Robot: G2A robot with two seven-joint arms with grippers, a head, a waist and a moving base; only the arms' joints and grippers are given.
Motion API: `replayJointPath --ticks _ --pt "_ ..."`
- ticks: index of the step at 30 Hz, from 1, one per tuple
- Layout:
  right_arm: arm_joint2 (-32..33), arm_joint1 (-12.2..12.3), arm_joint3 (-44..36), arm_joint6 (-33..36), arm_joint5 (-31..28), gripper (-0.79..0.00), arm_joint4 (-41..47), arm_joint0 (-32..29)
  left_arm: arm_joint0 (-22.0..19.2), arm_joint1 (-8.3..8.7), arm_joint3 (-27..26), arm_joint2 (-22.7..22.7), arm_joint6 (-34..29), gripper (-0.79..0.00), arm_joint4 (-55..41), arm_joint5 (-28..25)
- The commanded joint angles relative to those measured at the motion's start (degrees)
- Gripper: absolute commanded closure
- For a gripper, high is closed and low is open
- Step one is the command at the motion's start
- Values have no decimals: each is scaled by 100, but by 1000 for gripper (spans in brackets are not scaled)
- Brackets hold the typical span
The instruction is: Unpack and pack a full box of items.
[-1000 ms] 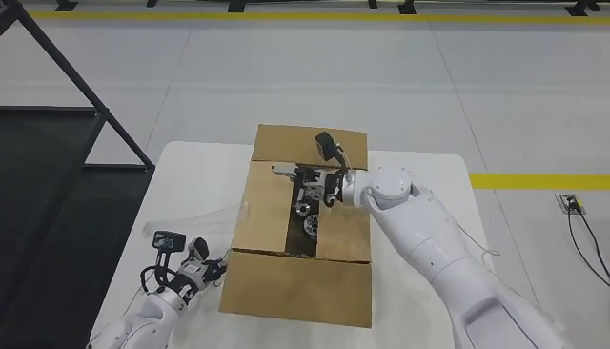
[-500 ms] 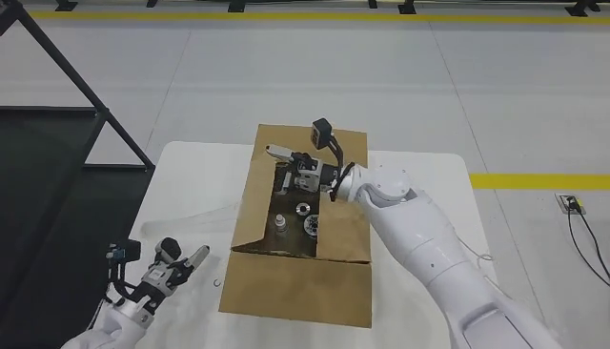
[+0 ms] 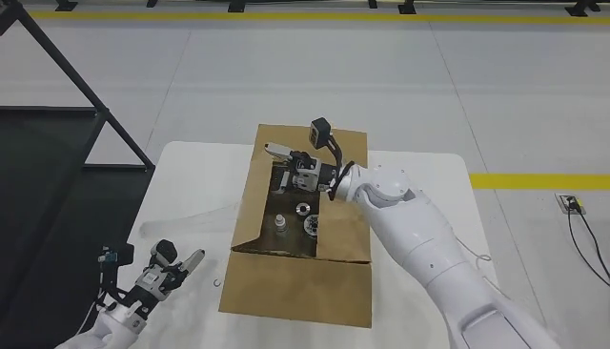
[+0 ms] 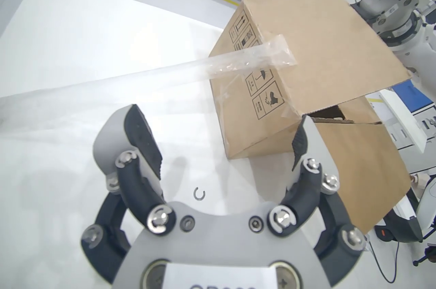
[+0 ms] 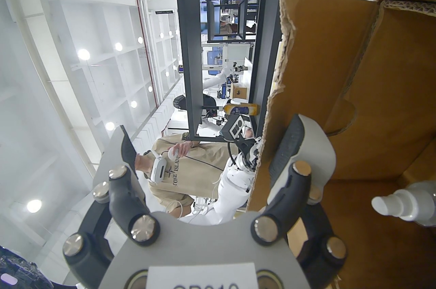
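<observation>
Looking down from the top, a brown box [image 3: 295, 287] sits in the middle of a white table [image 3: 191, 168] with its flaps open. The right gripper [image 3: 281, 161] is at the far left corner of the box, by the flap that stands up on that side. Inside the box are a small white bottle [image 3: 279, 221] and a round thing [image 3: 310, 223] just beside it. The left gripper [image 3: 181, 252] is near the front left corner of the table, apart from the box. A clear plastic strip [image 3: 191, 220] lies on the table to the left of the box. In the left wrist view, the left gripper [image 4: 221, 140] is wide open over the table and holds nothing. The box [image 4: 306, 31] is in front of it, and the clear plastic strip [image 4: 238, 60] ends at the side of the box. A tiny ring [image 4: 198, 193] lies on the table near the fingers. In the right wrist view, the right gripper [image 5: 210, 125] is wide open too. The edge of the box flap [image 5: 323, 59] stands between its two fingers, close to one of them. I cannot tell if it touches. The white bottle [image 5: 405, 205] is inside the box nearby.
</observation>
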Motion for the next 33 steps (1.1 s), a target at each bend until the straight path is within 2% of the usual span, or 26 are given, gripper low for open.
replayJointPath --ticks 1,9,14,21,27,33 --pt "-10 -3 -239 -221 124 -785 -97 -72 -25 0 -81 -20 -9 -785 11 57" --pt "-294 -179 -696 -1076 539 -785 -498 -51 66 8 -335 -299 31 -785 5 181" --pt "-552 -380 -564 -1281 607 -785 -590 119 302 5 -450 -586 194 -785 -157 178" --pt "-908 -722 -169 -1458 407 -785 -680 379 589 -3 -626 -881 232 -785 -464 17" --pt "-1151 -1048 286 -1729 182 -785 -710 540 592 -16 -801 -809 195 -785 -399 47" --pt "-1278 -1345 827 -1711 64 -785 -650 689 251 -27 -796 -520 25 -785 -93 388"
